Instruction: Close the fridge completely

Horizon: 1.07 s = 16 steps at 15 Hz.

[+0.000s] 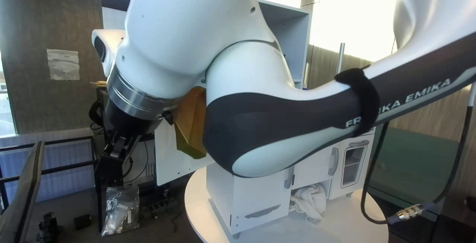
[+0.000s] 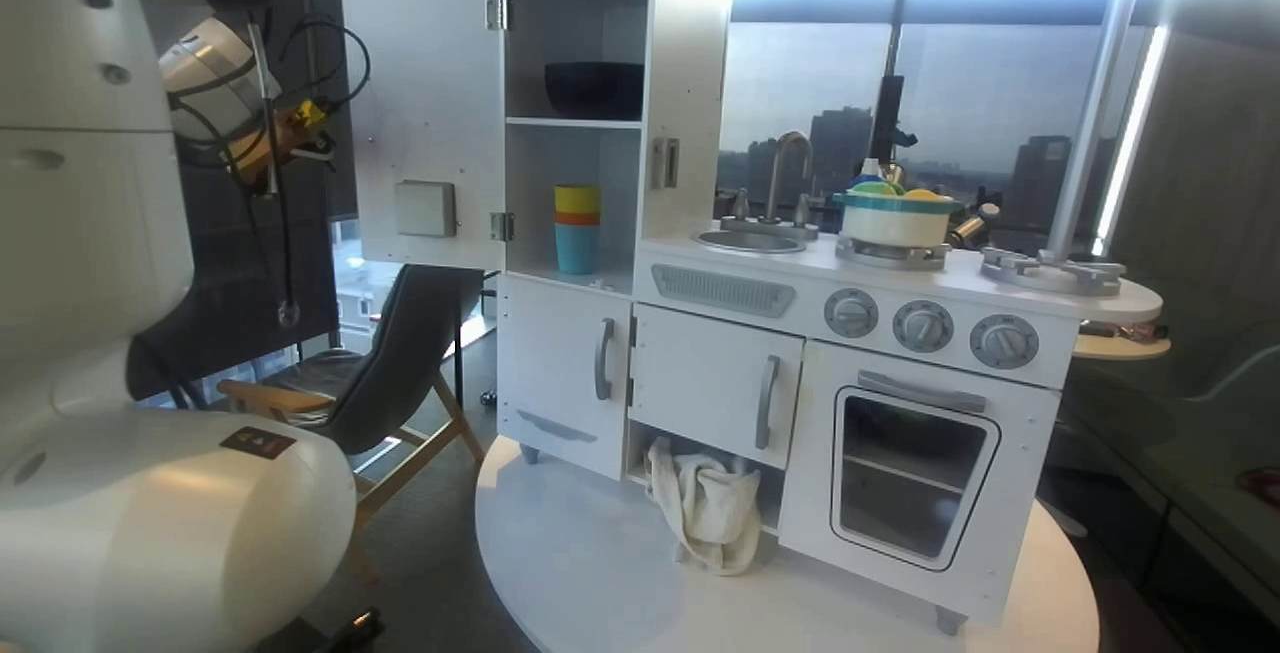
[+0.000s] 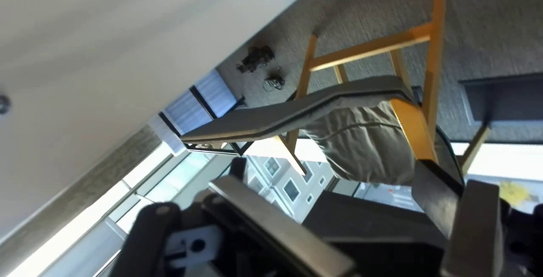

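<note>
Student: Where was the fridge (image 2: pixel 690 63)?

Tutor: In an exterior view it stood on a round white table (image 2: pixel 570 553), at the left, beside the sink-and-stove section (image 2: pixel 818 373). Its upper door (image 2: pixel 430 133) was swung wide to the left on two hinges (image 2: pixel 497 13), the inner face exposed; its lower door (image 2: pixel 560 363) lay flush with the frame.

Student: What did the upper part contain?

Tutor: A black bowl (image 2: pixel 594 90) rested on the shelf (image 2: pixel 575 121), and a stack of yellow, orange and blue cups (image 2: pixel 577 240) stood beneath.

Student: How was the gripper (image 3: pixel 377 228) set?

Tutor: In the wrist view its two fingers (image 3: pixel 282 226) were spread well apart, with a chair (image 3: pixel 365 149) beyond them. A broad white panel (image 3: pixel 106 56) filled the left; which surface it was could not be told. In an exterior view the gripper pointed downward, left of the upper door and apart from it, while the robot arm (image 1: pixel 245 72), on the near side, hid much of the fridge.

Student: And farther right?

Tutor: A sink (image 2: pixel 750 241) came first, then a white pot (image 2: pixel 893 226) with a teal rim on the left burner (image 2: pixel 893 255). A pale cloth (image 2: pixel 712 513) hung out below the middle door (image 2: pixel 700 373).
</note>
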Each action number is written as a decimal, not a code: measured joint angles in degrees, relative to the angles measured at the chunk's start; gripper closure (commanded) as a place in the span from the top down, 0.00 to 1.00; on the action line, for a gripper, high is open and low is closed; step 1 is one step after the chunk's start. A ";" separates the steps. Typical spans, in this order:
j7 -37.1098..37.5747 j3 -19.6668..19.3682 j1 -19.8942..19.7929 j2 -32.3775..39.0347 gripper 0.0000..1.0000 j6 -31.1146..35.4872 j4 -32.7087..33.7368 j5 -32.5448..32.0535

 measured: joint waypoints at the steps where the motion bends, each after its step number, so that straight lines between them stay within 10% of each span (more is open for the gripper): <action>1: 1.60 0.18 0.20 -0.10 1.00 -1.91 0.00 -3.94; 7: 9.56 1.38 1.55 0.61 1.00 -15.55 0.83 -21.00; 16: 12.33 2.08 4.42 5.20 1.00 -20.35 4.47 -25.43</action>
